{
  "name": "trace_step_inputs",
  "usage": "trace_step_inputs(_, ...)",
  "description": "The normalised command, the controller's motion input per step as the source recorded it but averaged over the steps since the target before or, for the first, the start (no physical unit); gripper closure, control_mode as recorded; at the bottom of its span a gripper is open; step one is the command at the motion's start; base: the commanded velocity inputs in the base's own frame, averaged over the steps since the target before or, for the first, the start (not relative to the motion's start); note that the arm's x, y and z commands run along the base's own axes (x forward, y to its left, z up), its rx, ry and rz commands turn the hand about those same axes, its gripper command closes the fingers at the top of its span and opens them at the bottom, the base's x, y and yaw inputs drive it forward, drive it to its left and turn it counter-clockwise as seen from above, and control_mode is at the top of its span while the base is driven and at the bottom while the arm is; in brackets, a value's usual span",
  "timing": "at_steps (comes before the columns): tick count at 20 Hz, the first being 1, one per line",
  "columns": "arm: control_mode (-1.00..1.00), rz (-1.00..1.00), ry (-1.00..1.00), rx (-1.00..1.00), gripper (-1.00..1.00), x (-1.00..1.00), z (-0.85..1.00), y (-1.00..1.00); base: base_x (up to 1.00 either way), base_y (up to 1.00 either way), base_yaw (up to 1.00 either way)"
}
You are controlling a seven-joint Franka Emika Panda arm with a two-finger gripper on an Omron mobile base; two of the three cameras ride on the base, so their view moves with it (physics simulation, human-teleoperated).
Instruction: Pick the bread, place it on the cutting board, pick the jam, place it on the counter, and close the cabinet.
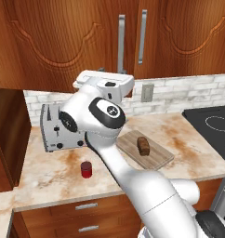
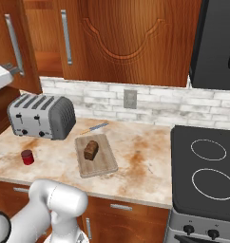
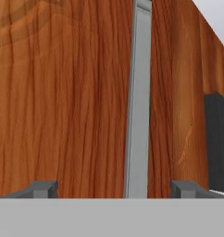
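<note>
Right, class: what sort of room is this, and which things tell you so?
A kitchen, computer-rendered. The clues: a toaster on a marbled counter, a stove top beside it, and wooden wall cabinets above.

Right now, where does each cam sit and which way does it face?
Left base view: behind the arm's left, facing the beige marbled counter; white arm fills the foreground.
Right base view: behind its right, same counter; white arm low left.
Hand view: up against the reddish-brown wooden cabinet, silver bar handle between the open gripper tips.
Both base views share the small dark brown bread on the light wooden cutting board, red jam jar.
</note>
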Motion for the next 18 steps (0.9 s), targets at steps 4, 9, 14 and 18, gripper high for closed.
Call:
trace_step_inputs(4, -1.0, 0.0, 0.0, 0.04, -1.0, 0.54, 0.0, -0.3, 0.0, 0.0, 0.0)
trace_step_inputs(9, -1.0, 0.0, 0.0, 0.05, -1.0, 0.56, 0.0, -0.31, 0.0, 0.0, 0.0)
trace_step_inputs(14, -1.0, 0.0, 0.0, 0.04, -1.0, 0.57, 0.0, -0.26, 0.0, 0.0, 0.0)
trace_step_inputs(18, -1.0, 0.0, 0.0, 0.03, -1.0, 0.59, 0.0, -0.23, 0.0, 0.0, 0.0)
